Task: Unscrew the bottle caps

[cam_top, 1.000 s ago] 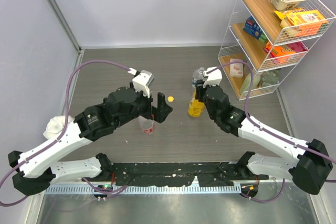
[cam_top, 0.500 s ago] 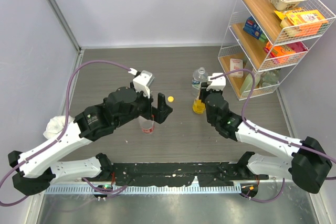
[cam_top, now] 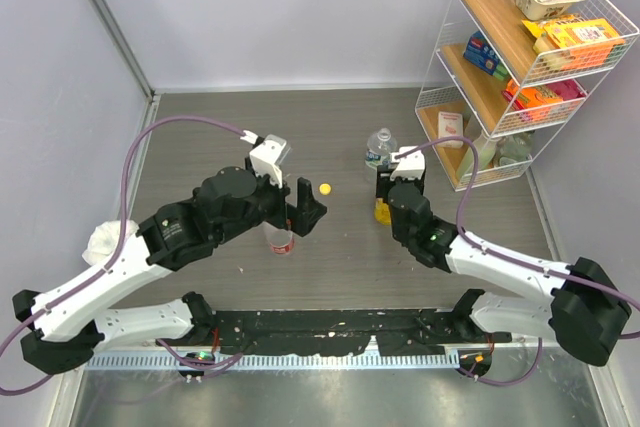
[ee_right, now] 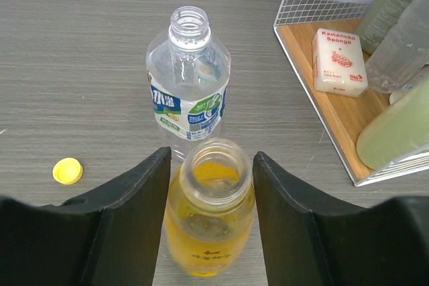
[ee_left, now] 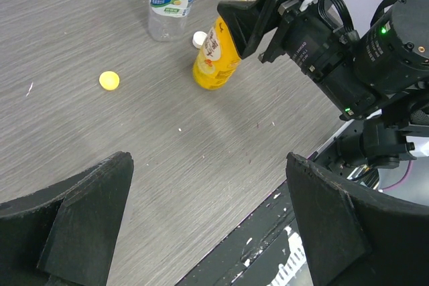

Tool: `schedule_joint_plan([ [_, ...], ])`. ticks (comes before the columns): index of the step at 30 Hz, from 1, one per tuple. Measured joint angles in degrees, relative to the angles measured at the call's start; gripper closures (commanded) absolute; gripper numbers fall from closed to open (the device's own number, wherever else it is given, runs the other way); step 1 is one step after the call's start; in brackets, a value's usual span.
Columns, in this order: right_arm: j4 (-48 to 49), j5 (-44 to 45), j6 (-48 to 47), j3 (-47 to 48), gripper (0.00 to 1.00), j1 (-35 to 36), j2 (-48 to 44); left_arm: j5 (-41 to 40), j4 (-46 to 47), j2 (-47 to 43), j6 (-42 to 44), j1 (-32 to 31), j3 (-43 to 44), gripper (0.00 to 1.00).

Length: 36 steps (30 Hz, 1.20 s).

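Note:
The yellow-orange bottle (ee_right: 211, 232) stands uncapped between my right gripper's (ee_right: 212, 185) fingers, which are opening; it leans a little in the left wrist view (ee_left: 216, 55). In the top view my right gripper (cam_top: 388, 195) covers most of it (cam_top: 383, 213). The clear blue-white-label bottle (cam_top: 379, 147) stands uncapped just behind. The yellow cap (cam_top: 325, 188) lies loose on the table, and a white cap (ee_left: 199, 39) lies between the two bottles. My left gripper (cam_top: 307, 215) is open and empty beside the red-label bottle (cam_top: 282, 242). The red cap is hidden.
A wire shelf rack (cam_top: 470, 97) with boxes, a sponge pack (ee_right: 340, 61) and bottles stands at the back right, close to the clear bottle. A white cloth (cam_top: 105, 239) lies at the left edge. The black rail (cam_top: 330, 332) runs along the near edge.
My right gripper has moved down and slightly right at the yellow-orange bottle. The left arm has barely moved.

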Motion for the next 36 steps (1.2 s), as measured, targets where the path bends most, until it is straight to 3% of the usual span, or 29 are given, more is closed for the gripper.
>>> schedule_joint_plan([
  [4,-2.01,-0.24,0.83,-0.22,0.24,0.22,-1.44,0.0,-0.04,-0.85,-0.22,0.0,-0.33,0.0],
  [10,-6.38,-0.74,2.58,-0.24,0.17,0.31,-4.52,-0.02,-0.13,-1.22,-0.96,0.0,-0.83,0.0],
  [23,-15.78,-5.25,4.98,6.45,0.16,0.48,-13.53,-2.14,-1.4,-1.22,-1.92,0.0,-1.73,0.0],
  [36,-27.96,-17.29,6.1,20.68,0.16,0.5,-10.49,-11.91,-7.85,-4.66,-4.44,0.0,-3.26,0.0],
])
